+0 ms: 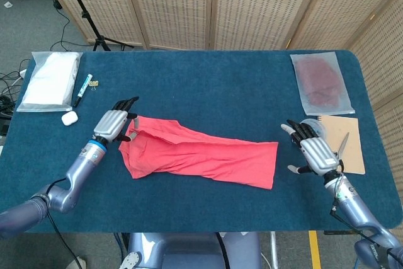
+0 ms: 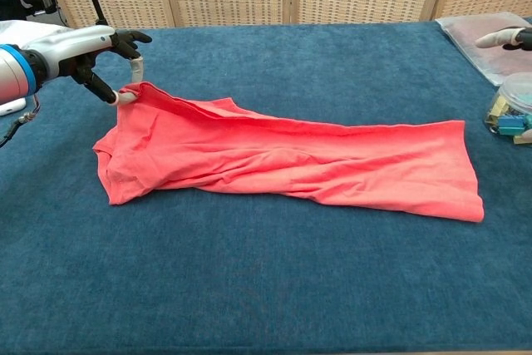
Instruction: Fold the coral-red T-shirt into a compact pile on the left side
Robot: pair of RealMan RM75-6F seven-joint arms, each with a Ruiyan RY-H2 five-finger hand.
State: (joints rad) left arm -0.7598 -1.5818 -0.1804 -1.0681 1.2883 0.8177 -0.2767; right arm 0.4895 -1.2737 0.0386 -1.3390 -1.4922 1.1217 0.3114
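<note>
Shirt: the coral-red T-shirt (image 1: 200,155) lies stretched out in a long, rumpled band across the middle of the table (image 1: 214,89), running from near the left hand to near the right hand.
Left hand: the left hand (image 1: 114,125) is at the shirt's upper left corner, pinching the cloth there between thumb and a finger; the chest view shows that corner lifted a little off the table.
Right hand: the right hand (image 1: 313,150) is just off the shirt's right edge, fingers spread wide, holding nothing, not touching the cloth.
Right of the shirt: a small clear tub (image 2: 513,104) of bits and a brown notebook (image 1: 343,143) with scissors (image 1: 340,148) on it, near the right hand; a bag of something reddish (image 1: 320,82) lies behind them.
Left of the shirt: a white plastic bag (image 1: 49,80), a pen (image 1: 82,89) and a small white case (image 1: 69,118), beyond the left hand.
Progress: early, by my reading. The shirt is drawn out lengthwise and partly doubled over itself, but it is no pile yet.
Left to do: the right end has to come over toward the left end, probably more than once, then the bundle settled on the left side of the table.
</note>
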